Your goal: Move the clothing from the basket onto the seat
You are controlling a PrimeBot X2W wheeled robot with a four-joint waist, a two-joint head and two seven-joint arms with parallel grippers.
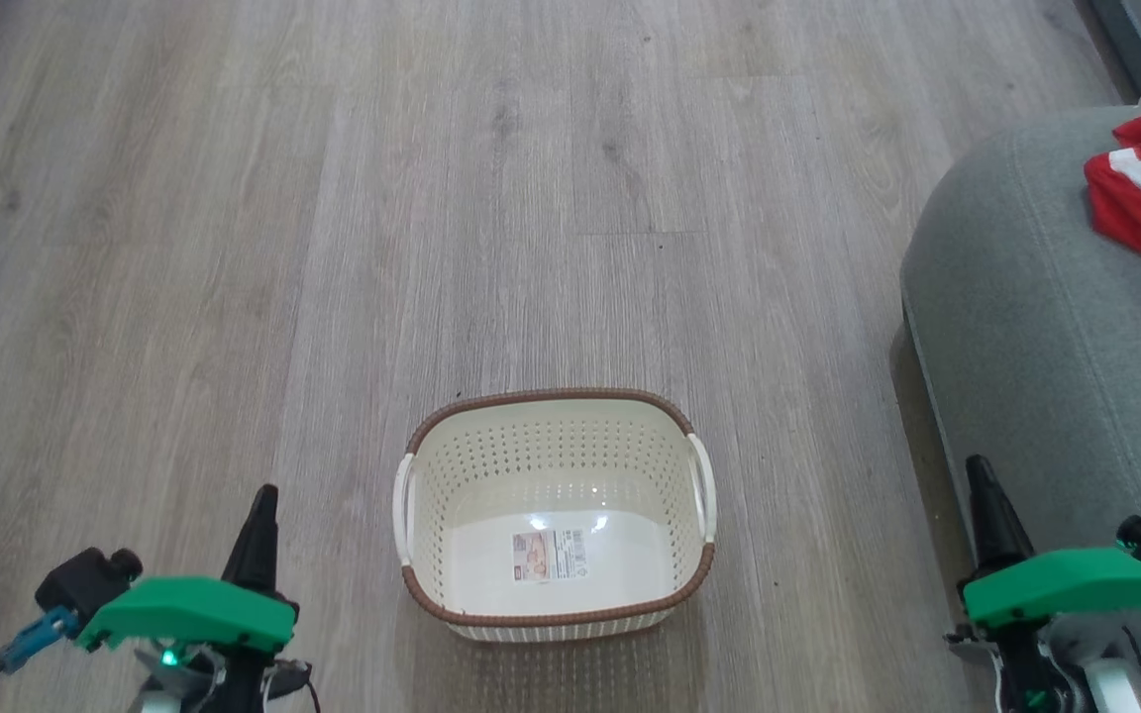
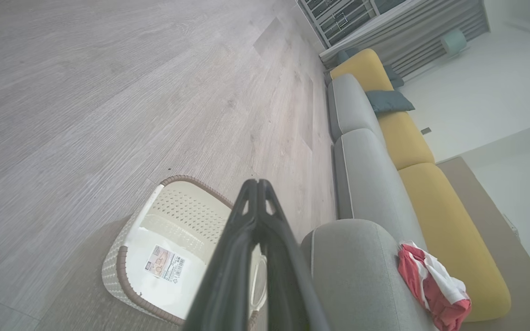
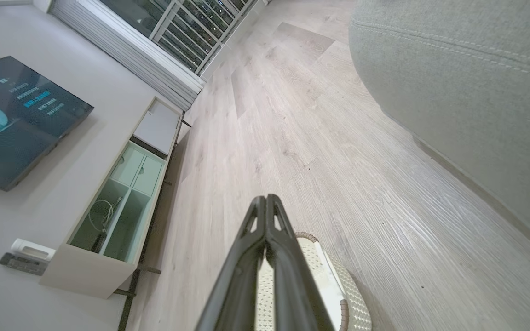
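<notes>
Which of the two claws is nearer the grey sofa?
The right gripper, at the lower right of the head view, just beside the seat; the left gripper sits across the basket from it.

Open floor (image 1: 333, 198) surrounds the basket (image 1: 551, 456); the seat (image 1: 1046, 327) stands to its right.

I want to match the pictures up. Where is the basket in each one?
Head view: basket bottom middle, on the floor.
Left wrist view: basket lower left, partly behind the left gripper.
Right wrist view: basket bottom edge, behind the right gripper.
Shared landmark: the grey seat, right of the basket in every view.
</notes>
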